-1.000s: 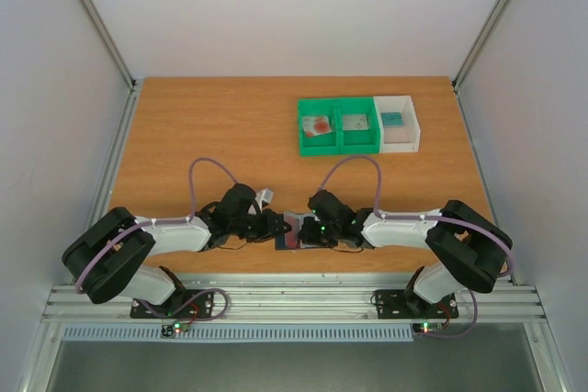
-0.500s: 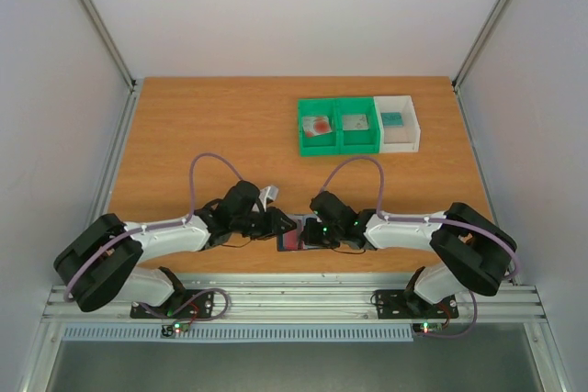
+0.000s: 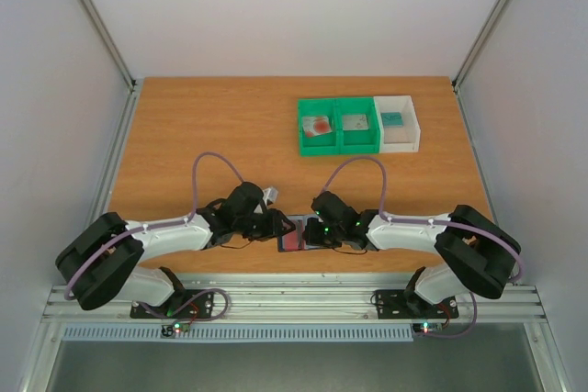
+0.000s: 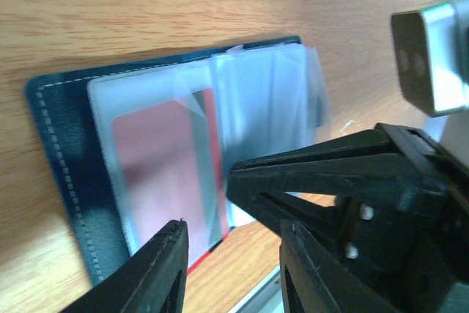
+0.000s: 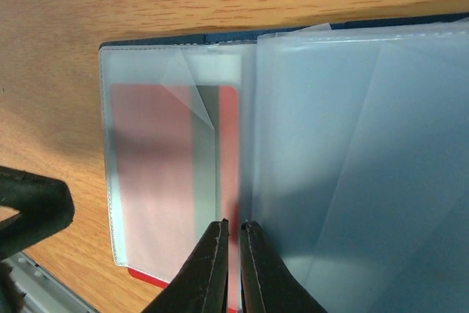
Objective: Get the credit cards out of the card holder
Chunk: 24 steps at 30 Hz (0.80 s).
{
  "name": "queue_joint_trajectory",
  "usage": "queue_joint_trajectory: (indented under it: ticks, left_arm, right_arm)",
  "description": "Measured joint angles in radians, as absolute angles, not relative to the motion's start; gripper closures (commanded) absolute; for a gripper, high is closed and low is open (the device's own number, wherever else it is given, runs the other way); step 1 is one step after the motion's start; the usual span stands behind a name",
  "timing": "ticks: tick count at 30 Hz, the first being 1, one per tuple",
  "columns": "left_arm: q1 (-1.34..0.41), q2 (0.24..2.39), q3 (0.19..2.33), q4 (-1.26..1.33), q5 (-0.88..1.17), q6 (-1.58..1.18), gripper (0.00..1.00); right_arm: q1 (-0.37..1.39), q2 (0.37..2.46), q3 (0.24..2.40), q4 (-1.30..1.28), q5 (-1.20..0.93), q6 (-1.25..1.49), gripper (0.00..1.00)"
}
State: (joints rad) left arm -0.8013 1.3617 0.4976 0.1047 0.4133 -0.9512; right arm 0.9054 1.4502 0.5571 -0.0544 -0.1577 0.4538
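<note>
Tabletop (image 3: 220,126): one open card holder (image 4: 62,152), three bins (image 3: 358,142)

I work in a lab test cell, not a home or a shop. My table (image 3: 220,126) is a bare wood-grain board, boxed in by plain white panels (image 3: 276,6) along its far edge and both side edges, with slanting metal struts (image 3: 96,25) at the seams. A slotted aluminium rail (image 3: 294,300) runs along the table's near edge. My left arm (image 3: 165,236) and right arm (image 3: 413,231) are bolted to it, with purple cables (image 3: 211,164) looping over them. Near the far right corner sit three small sorting bins (image 3: 358,124), two green and one white.
</note>
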Motion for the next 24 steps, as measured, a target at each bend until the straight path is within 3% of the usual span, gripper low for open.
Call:
queue_joint_trajectory:
  ticks: [14,20,24]
  left_arm:
    - [-0.799,1.389,0.498,0.041,0.366,-0.929,0.54]
    - [-0.798,1.404,0.498,0.042,0.366,-0.924,0.67]
    - [-0.798,1.413,0.498,0.047,0.370,-0.916,0.69]
  right_arm:
    - [0.905,1.472,0.557,-0.048,-0.157,0.454,0.98]
    - [0.905,1.473,0.557,-0.046,-0.157,0.454,0.98]
    - [0.905,1.473,0.557,-0.046,-0.157,0.454,0.98]
